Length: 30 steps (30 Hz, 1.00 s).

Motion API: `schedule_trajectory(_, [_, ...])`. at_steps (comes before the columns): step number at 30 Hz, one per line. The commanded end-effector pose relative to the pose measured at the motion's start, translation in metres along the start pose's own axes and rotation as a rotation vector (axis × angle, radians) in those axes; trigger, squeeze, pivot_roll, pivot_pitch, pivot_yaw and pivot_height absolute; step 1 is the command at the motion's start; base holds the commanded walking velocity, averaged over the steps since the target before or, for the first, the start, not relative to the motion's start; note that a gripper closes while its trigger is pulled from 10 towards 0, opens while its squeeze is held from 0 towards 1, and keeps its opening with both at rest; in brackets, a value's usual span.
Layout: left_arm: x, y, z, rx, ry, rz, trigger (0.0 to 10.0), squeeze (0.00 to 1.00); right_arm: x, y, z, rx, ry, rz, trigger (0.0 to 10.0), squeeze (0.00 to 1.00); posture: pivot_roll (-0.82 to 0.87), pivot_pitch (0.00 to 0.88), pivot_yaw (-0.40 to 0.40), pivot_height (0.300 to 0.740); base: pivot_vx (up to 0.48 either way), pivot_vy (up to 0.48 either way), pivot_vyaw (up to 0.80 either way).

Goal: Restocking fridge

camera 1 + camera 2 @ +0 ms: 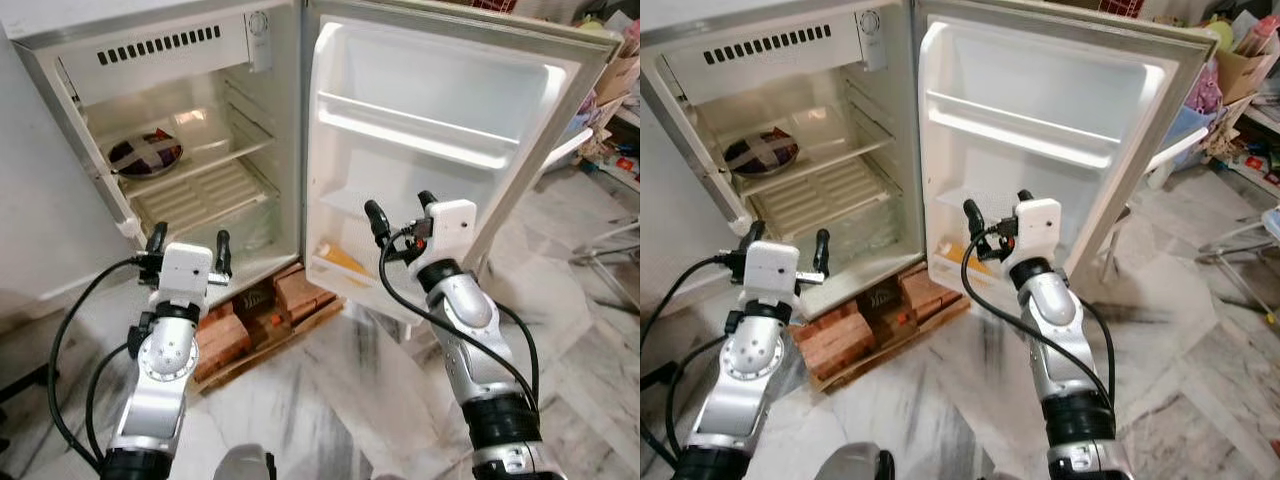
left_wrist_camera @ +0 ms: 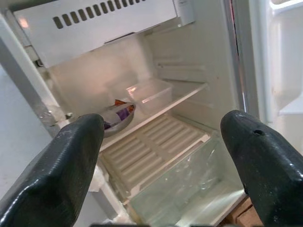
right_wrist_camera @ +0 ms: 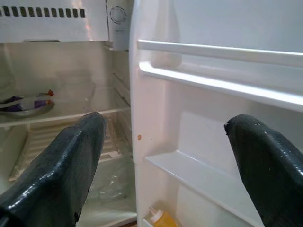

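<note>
**Left eye view inspection: fridge open, both grippers empty before it**

Left eye view showed us a small fridge point(image 1: 170, 120) with its door point(image 1: 440, 150) swung fully open toward three o'clock. We found the cabinet raised on a wooden pallet point(image 1: 270, 335) packed with bricks point(image 1: 225, 335), over a marble floor point(image 1: 340, 410).

Interior: on the upper shelf point(image 1: 215, 160), at about nine o'clock in the compartment, sat a shallow metal bowl point(image 1: 145, 155) holding a purple wrapped item; we could not identify it further. Below it lay a slatted white cover point(image 1: 200, 195) above a clear crisper drawer point(image 2: 189, 189). A thermostat dial point(image 1: 259, 25) sat at twelve o'clock, beside a vented panel point(image 1: 160, 45).

Door: the top rail point(image 1: 430, 115) and middle shelf held nothing we could make out. In the lowest door bin point(image 1: 335, 275) we noted a yellow container point(image 1: 342, 260), lying tilted.

Left gripper point(image 1: 187, 247): raised in front of the cabinet's lower edge, fingers point(image 2: 52, 175) spread wide, nothing between them. Its wrist view looked straight into the compartment.

Right gripper point(image 1: 400, 212): raised before the door's lower half, just above the yellow container, fingers point(image 3: 61, 170) likewise spread apart and empty. Its wrist view faced the hinge line between cabinet and door.

At three o'clock beyond the door, we noted household clutter point(image 1: 615, 90), too indistinct to itemise.
</note>
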<state>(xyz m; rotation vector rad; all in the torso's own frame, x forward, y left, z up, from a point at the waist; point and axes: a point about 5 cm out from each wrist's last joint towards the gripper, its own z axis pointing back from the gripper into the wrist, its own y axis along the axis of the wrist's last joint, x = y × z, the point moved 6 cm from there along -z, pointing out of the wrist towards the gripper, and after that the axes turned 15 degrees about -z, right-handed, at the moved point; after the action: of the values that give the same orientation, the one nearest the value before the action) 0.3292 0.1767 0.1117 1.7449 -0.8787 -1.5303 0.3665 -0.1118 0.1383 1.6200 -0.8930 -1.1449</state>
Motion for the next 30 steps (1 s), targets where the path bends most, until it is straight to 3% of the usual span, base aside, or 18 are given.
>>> schedule_trajectory(1, [-0.003, 0.004, 0.000, 0.011, -0.001, 0.004, 10.0, 0.00, 0.000, 0.005, 0.000, 0.020, -0.005, -0.004, 10.0, 0.00, 0.15, 0.000, -0.055, 0.740, 0.000, 0.000, 0.00])
schedule_trajectory(6, [0.005, -0.002, 0.010, -0.008, -0.040, 0.025, 10.0, 0.00, -0.001, 0.001, 0.007, 0.012, -0.036, -0.017, 10.0, 0.00, 0.13, 0.004, -0.053, 0.740, 0.000, 0.000, 0.00])
schedule_trajectory(13, [0.025, -0.010, 0.021, -0.036, -0.113, 0.060, 10.0, 0.00, 0.013, -0.018, 0.023, -0.036, -0.109, -0.027, 10.0, 0.00, 0.12, 0.000, -0.048, 0.740, 0.000, -0.278, -0.80])
schedule_trajectory(16, [0.027, -0.010, 0.018, -0.037, -0.114, 0.060, 10.0, 0.00, 0.015, -0.017, 0.020, -0.027, -0.121, -0.032, 10.0, 0.00, 0.12, 0.000, -0.040, 0.740, 0.000, -0.351, -0.80])
schedule_trajectory(23, [0.026, -0.004, 0.007, -0.012, -0.115, 0.060, 10.0, 0.00, 0.015, -0.006, 0.008, 0.006, -0.114, -0.012, 10.0, 0.00, 0.13, 0.000, -0.047, 0.740, 0.000, -0.385, 0.00])
schedule_trajectory(30, [0.026, -0.006, 0.007, -0.018, -0.113, 0.061, 10.0, 0.00, 0.009, 0.000, 0.000, 0.027, -0.091, -0.007, 10.0, 0.00, 0.12, 0.000, -0.027, 0.740, 0.000, -0.391, -0.80])
